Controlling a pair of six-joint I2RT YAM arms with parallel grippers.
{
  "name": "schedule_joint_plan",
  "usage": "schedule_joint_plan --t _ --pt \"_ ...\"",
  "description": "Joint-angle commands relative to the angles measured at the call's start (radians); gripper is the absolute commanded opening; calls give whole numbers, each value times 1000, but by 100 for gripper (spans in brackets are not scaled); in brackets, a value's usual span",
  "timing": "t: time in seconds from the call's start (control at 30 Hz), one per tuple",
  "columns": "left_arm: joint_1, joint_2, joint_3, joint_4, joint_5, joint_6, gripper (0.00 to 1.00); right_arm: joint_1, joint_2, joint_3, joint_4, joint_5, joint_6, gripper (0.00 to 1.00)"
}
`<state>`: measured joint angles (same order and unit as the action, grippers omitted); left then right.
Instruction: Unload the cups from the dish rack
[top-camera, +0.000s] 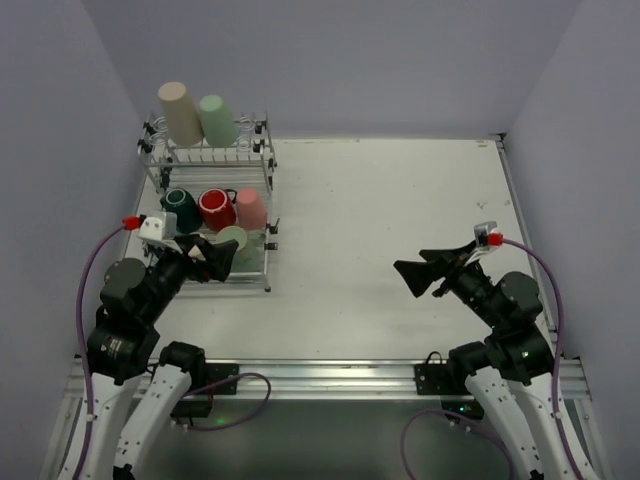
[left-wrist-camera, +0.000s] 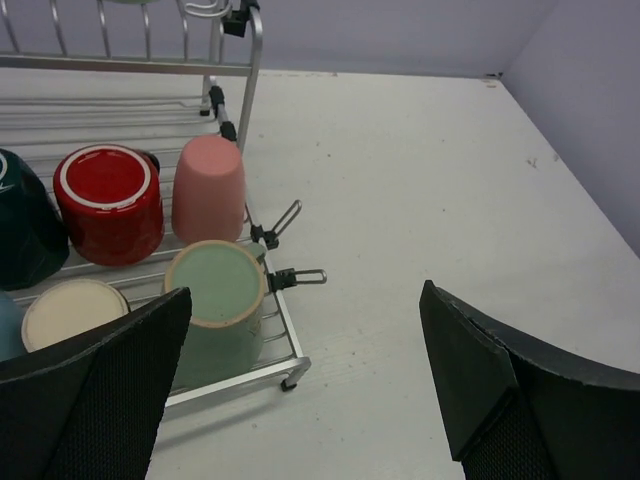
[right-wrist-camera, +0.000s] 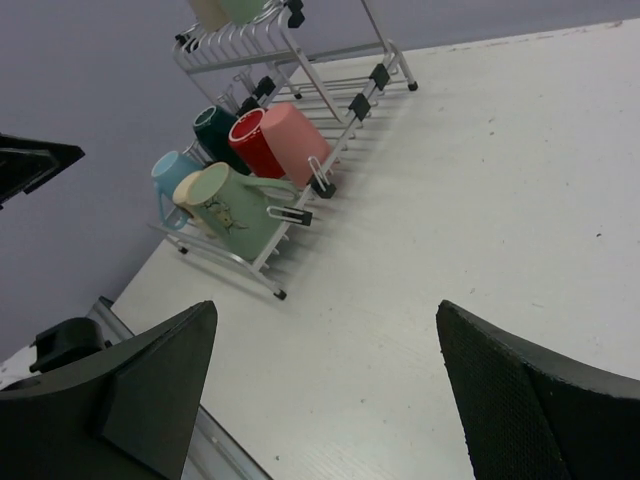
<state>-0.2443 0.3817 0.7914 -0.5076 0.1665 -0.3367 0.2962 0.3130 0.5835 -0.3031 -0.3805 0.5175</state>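
Note:
The chrome wire dish rack (top-camera: 268, 172) stands at the far left. A beige cup (top-camera: 180, 112) and a mint green cup (top-camera: 215, 118) sit upside down on its raised back tier. The lower tier holds a dark green mug (left-wrist-camera: 20, 225), a red mug (left-wrist-camera: 108, 200), a pink cup (left-wrist-camera: 208, 188), a green cup (left-wrist-camera: 215, 300), a cream-bottomed cup (left-wrist-camera: 72, 312) and a light blue cup (right-wrist-camera: 170, 175). My left gripper (top-camera: 215, 255) is open and empty over the rack's near right corner, just beside the green cup (top-camera: 232, 240). My right gripper (top-camera: 415, 272) is open and empty above the bare table, far from the rack.
Black binder clips (left-wrist-camera: 290, 277) stick out from the rack's right rail (left-wrist-camera: 255, 70). Grey walls close in on the left, back and right. The table's metal front rail (top-camera: 320, 372) runs along the near edge between the arm bases.

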Motion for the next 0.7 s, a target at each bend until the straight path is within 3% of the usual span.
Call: schedule_joint_plan --t 0.0,0.1,0.37,0.67 --pt "-3 65 57 -97 -79 -13 100 -2 -18 45 -34 52 -27 94" --pt "-3 121 95 -167 -201 -39 100 -3 -20 27 -34 66 -33 96" --pt "-3 279 109 -238 -139 -29 100 -2 12 -4 18 28 27 99" --pt "-3 413 183 -266 -205 21 100 0 26 -86 145 -61 88 99"
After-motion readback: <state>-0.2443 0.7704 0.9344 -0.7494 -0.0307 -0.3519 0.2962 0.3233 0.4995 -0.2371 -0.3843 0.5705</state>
